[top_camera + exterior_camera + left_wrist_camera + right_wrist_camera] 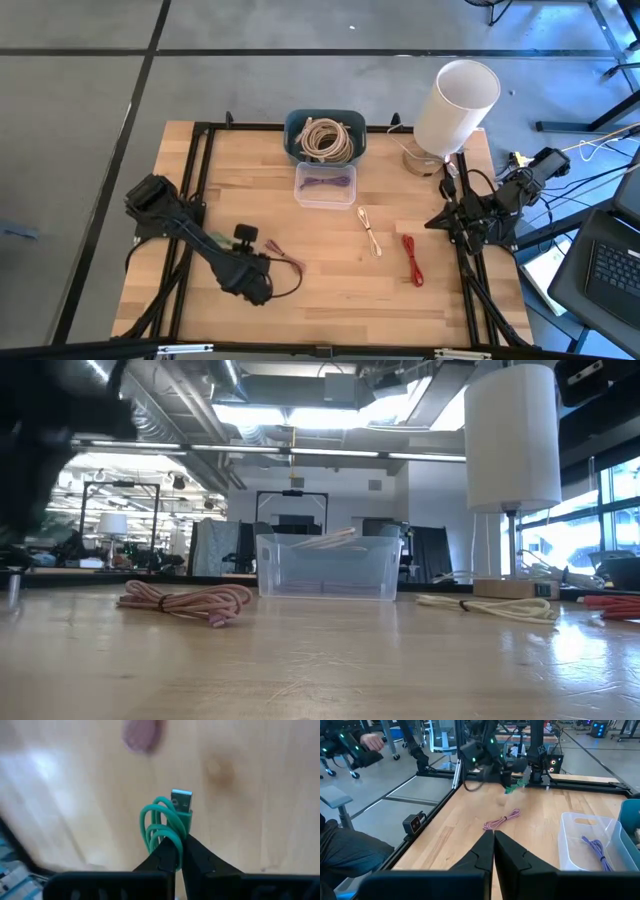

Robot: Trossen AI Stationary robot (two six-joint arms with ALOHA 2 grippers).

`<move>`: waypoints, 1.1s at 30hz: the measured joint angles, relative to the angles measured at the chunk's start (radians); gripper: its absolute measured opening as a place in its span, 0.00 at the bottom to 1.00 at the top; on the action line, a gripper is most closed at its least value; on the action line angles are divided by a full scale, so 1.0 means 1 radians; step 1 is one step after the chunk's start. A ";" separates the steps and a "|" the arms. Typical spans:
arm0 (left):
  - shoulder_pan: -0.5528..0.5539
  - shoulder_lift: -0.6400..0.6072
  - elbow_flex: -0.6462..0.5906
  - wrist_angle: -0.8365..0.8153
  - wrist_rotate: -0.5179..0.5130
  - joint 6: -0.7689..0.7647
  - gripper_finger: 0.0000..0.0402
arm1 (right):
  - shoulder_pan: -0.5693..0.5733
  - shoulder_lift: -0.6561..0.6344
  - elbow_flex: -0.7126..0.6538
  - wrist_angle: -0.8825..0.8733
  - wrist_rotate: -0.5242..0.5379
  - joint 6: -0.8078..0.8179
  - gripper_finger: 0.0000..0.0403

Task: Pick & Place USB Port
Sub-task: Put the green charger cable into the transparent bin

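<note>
1. Reaching in from the table's left edge, the left arm (190, 232) stretches diagonally across the wood toward the front middle, its gripper (252, 281) raised off the surface.
2. The left gripper (178, 851) is clamped on a coiled green cable (164, 825); the fingers (199, 857) meet at the base of the coil, and the silver USB plug (181, 800) stands out beyond the fingertips.
3. The right wrist view confirms this: the green cable (516, 785) hangs at the far arm's gripper, clear above the table (465, 837).
4. A pink cable (285, 256) lies on the wood just beside the left gripper. It shows loosely bundled in the low view (186, 600).
5. The right arm (487, 207) sits folded at the table's right edge, its gripper (493, 841) held over the wood with fingers pressed together and nothing between them.
6. A clear tub (325, 197) at the back middle holds a purple cable (327, 183). A blue bin (296, 125) directly behind it holds a coil of beige cable (328, 139).
7. A cream cable (371, 233) and a red cable (412, 260) lie right of centre, near each other but apart.
8. A white lamp (455, 106) stands at the back right corner.
</note>
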 joint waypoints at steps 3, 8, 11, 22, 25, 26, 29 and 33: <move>0.016 -0.001 0.117 -0.106 -0.065 -0.006 0.01 | 0.000 0.000 0.000 0.000 0.000 0.000 0.04; 0.087 -0.001 0.298 -0.131 -0.216 0.098 0.01 | 0.000 0.000 0.000 0.001 0.000 0.000 0.04; 0.153 -0.002 0.391 -0.090 -0.294 0.231 0.01 | 0.000 0.000 0.000 0.000 0.000 0.000 0.04; 0.539 -0.004 0.549 0.294 -0.183 0.815 0.01 | 0.000 0.000 0.000 0.001 0.000 0.000 0.04; 0.641 0.000 0.545 0.366 -0.091 0.868 0.01 | 0.000 0.000 0.000 0.001 0.000 0.000 0.04; 0.672 0.005 0.545 0.392 -0.074 0.880 0.01 | 0.000 0.000 0.000 0.001 0.000 0.000 0.04; 0.749 0.021 0.544 0.432 -0.044 0.905 0.01 | 0.000 0.000 0.000 0.001 0.000 0.000 0.04; 0.803 0.074 0.543 0.458 -0.007 0.951 0.01 | 0.000 0.000 0.000 0.001 0.000 0.000 0.04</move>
